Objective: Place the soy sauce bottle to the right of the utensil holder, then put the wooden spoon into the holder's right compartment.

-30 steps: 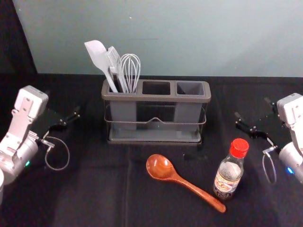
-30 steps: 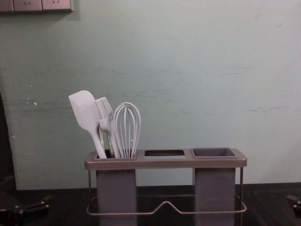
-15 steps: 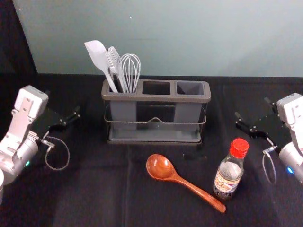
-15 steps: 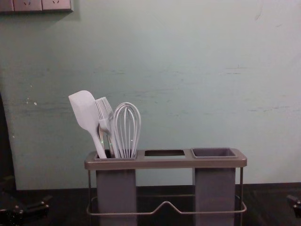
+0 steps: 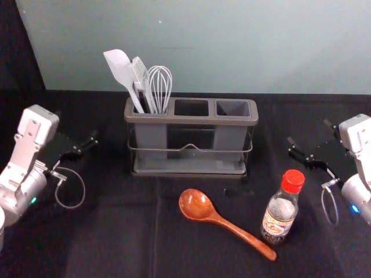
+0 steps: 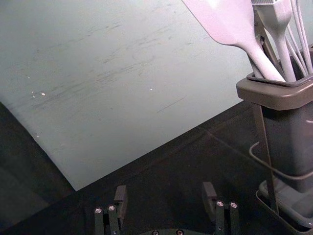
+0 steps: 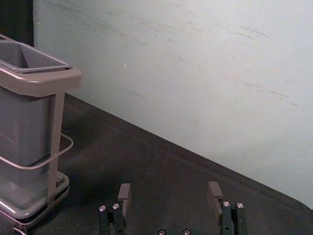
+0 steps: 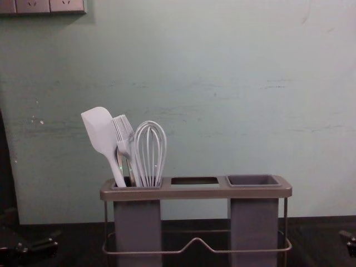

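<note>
**Fingers of right gripper [image 7: 169,190] and left gripper [image 6: 165,190] wide, nothing held; both placements outstanding**

Grippers: right one hangs off the holder's right end, farther back than the bottle; left one hangs off the holder's left end. Neither touches a task item.

Holder [image 5: 191,120]: upright near the back edge of the worktop [image 5: 116,243]. Its left compartment carries a spatula [image 5: 120,68], a brush [image 5: 139,72] and a whisk [image 5: 160,81]. Right compartment [image 5: 233,108] has nothing in it.

Bottle [image 5: 280,215]: standing, red cap [image 5: 293,181] on, forward of the holder's front right corner and well away from the worktop's back edge. Judged not placed: it is offset to the right but in front of the holder, not alongside.

Spoon [image 5: 196,204]: flat on the worktop, bowl toward the holder's front edge, handle slanting forward and right, its end just beside the bottle's base.

Progress: judged at the start, none of two steps done. Left to do: bottle to the holder's right, then spoon into the right compartment. Risk: a low grasp on the bottle could nudge the handle.
</note>
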{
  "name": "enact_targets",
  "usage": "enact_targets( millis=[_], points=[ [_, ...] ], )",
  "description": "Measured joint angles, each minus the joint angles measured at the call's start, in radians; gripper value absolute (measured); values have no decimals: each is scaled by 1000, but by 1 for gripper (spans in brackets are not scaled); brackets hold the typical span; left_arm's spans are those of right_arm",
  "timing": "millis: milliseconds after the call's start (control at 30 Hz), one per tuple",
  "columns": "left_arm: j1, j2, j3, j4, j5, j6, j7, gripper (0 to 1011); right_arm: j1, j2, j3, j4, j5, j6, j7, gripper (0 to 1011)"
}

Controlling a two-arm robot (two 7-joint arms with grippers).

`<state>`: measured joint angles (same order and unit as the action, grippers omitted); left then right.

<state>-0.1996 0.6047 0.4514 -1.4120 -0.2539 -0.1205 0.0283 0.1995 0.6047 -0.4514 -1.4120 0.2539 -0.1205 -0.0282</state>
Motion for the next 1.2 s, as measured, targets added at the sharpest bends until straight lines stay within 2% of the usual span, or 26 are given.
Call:
enact_targets(
  millis=[167, 300, 433, 467, 500, 700, 900, 933, 1067, 1100, 1200],
  points=[
    [0, 0, 0, 0, 0, 0, 0, 1005, 0, 0, 0, 0, 0, 0, 0, 1002],
    [0, 0, 0, 0, 0, 0, 0, 1005, -14, 4, 16, -9, 0, -8, 1, 1003],
    [0, 0, 0, 0, 0, 0, 0, 1005, -55, 21, 44, -48, 3, -21, -1, 1002],
    [0, 0, 0, 0, 0, 0, 0, 1005, -86, 35, 62, -79, 4, -24, -7, 1002],
    [0, 0, 0, 0, 0, 0, 0, 1005, -86, 35, 62, -79, 4, -24, -7, 1002],
    [0, 0, 0, 0, 0, 0, 0, 1005, -184, 87, 112, -178, 17, -18, -11, 1002],
    [0, 0, 0, 0, 0, 0, 0, 1005, -318, 155, 190, -283, 74, -33, 9, 1003],
    [0, 0, 0, 0, 0, 0, 0, 1005, -354, 172, 213, -308, 96, -48, 22, 1003],
    [0, 0, 0, 0, 0, 0, 0, 1005, -423, 202, 262, -349, 151, -76, 58, 1003],
    [0, 0, 0, 0, 0, 0, 0, 1005, -459, 218, 288, -370, 189, -93, 86, 1002],
    [0, 0, 0, 0, 0, 0, 0, 1005, -524, 246, 334, -406, 267, -119, 151, 1003]
  ],
)
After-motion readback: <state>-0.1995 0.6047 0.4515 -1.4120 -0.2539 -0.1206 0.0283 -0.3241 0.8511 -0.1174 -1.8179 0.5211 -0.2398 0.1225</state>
